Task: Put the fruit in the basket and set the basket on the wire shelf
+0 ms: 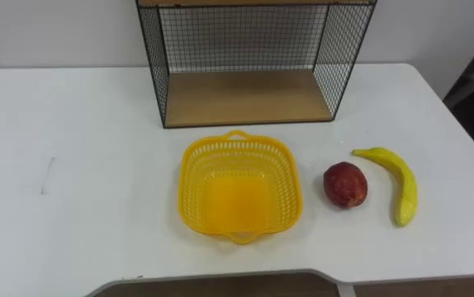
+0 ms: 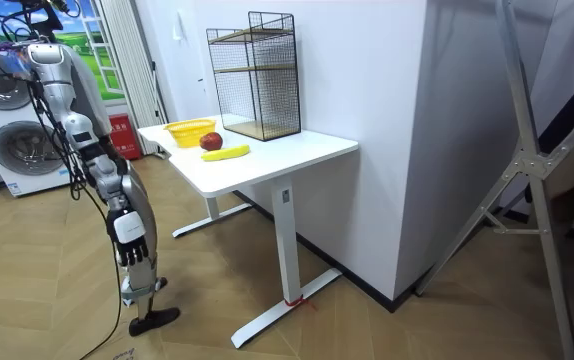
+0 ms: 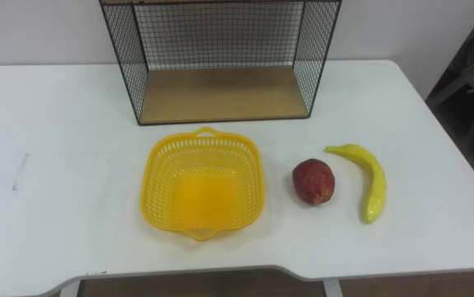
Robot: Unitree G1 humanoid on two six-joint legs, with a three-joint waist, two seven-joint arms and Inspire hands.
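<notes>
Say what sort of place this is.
Probably a home-like laundry or utility room: a front-loading washing machine stands near the robot, and a white table holds a wire shelf and a yellow basket.

The place reads as a home-style laundry room used for robot trials. Front-loading washing machines (image 2: pixel 22 155) stand by a landscape picture (image 2: pixel 92 25) on a wood-plank floor (image 2: pixel 47 300). A white desk (image 2: pixel 297 150) bears a wire shelf (image 1: pixel 249 62) against a plain partition (image 2: pixel 367 70), and a tall metal stand (image 2: pixel 527 160) rises nearby.
</notes>
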